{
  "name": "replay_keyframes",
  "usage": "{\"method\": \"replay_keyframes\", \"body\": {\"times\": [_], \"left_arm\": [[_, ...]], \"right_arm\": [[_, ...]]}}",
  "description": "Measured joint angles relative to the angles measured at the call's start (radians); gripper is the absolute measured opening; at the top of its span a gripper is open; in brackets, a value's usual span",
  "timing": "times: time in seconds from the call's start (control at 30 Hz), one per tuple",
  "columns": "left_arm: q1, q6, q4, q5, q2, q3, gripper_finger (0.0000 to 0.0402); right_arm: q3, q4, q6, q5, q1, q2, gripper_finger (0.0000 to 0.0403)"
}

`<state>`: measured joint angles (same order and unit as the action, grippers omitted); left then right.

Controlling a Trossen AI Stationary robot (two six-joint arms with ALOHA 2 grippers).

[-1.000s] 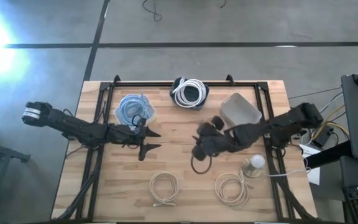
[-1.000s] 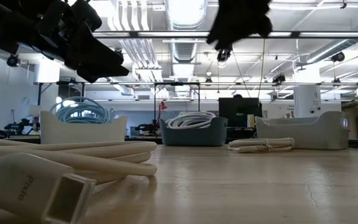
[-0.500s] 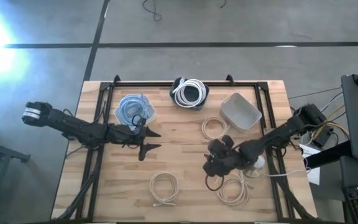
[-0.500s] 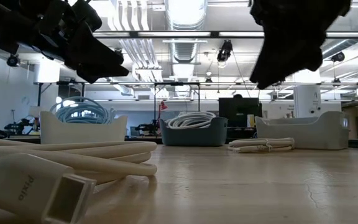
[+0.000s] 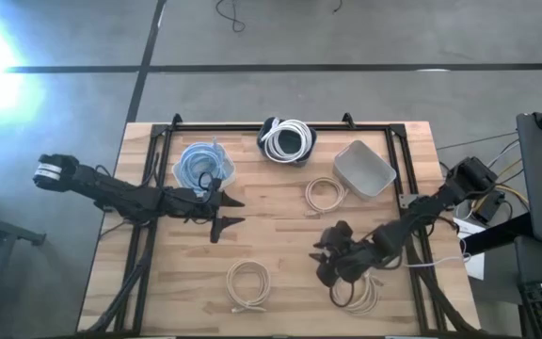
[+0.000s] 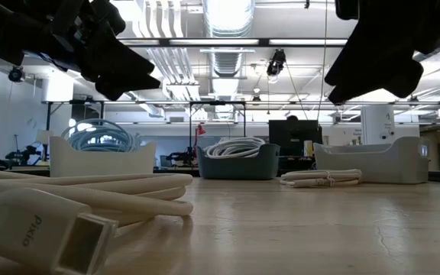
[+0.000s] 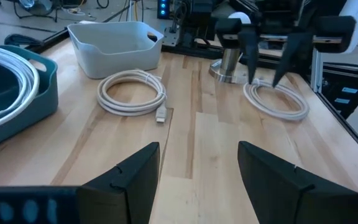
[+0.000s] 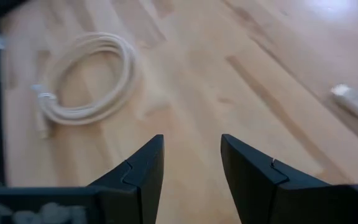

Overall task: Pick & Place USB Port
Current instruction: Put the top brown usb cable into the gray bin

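Three cream USB cable coils lie flat on the wooden table: one near the middle of the near edge [image 5: 249, 283], one at the near right [image 5: 358, 288], and one beside the grey bin [image 5: 325, 193]. My right gripper [image 5: 332, 268] is open and hangs above the near right coil [image 7: 277, 99] without touching it; its wrist view shows a coil [image 8: 86, 74] ahead on the wood. My left gripper [image 5: 229, 213] waits open above the table's left middle, next to the white bin of blue cable [image 5: 203, 168].
A dark teal bin with white cable [image 5: 287, 139] stands at the far edge, and an empty grey bin [image 5: 363, 169] at the far right. A white cylinder [image 7: 232, 62] stands beside the near right coil. A cable's USB plug [image 6: 52, 229] lies close before the low camera.
My right gripper has travelled from the table's middle toward the near edge and the right, ending above the near right coil. As the arm cleared away, the coil beside the grey bin came into sight. The left arm has kept still.
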<state>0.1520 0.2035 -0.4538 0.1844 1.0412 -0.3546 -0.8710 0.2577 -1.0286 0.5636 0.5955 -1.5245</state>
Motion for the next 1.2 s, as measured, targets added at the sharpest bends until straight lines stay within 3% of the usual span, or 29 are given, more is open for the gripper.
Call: {"method": "replay_keyframes", "body": {"times": [0.33, 0.7, 1.1, 1.2], "left_arm": [[0.002, 0.006, 0.010, 0.000, 0.003, 0.000, 0.0222], [0.007, 0.034, 0.036, 0.000, 0.010, 0.001, 0.0222], [0.027, 0.035, 0.035, -0.038, 0.014, 0.019, 0.0222], [0.056, 0.036, -0.033, -0.045, 0.043, 0.019, 0.0222]], "right_arm": [[0.085, -0.164, 0.008, -0.050, 0.011, 0.000, 0.0153], [0.090, -0.167, -0.008, -0.104, 0.007, 0.000, 0.0153], [0.090, -0.140, 0.145, -0.105, -0.069, 0.051, 0.0153], [0.090, -0.112, 0.183, -0.117, -0.109, 0.068, 0.0153]]}}
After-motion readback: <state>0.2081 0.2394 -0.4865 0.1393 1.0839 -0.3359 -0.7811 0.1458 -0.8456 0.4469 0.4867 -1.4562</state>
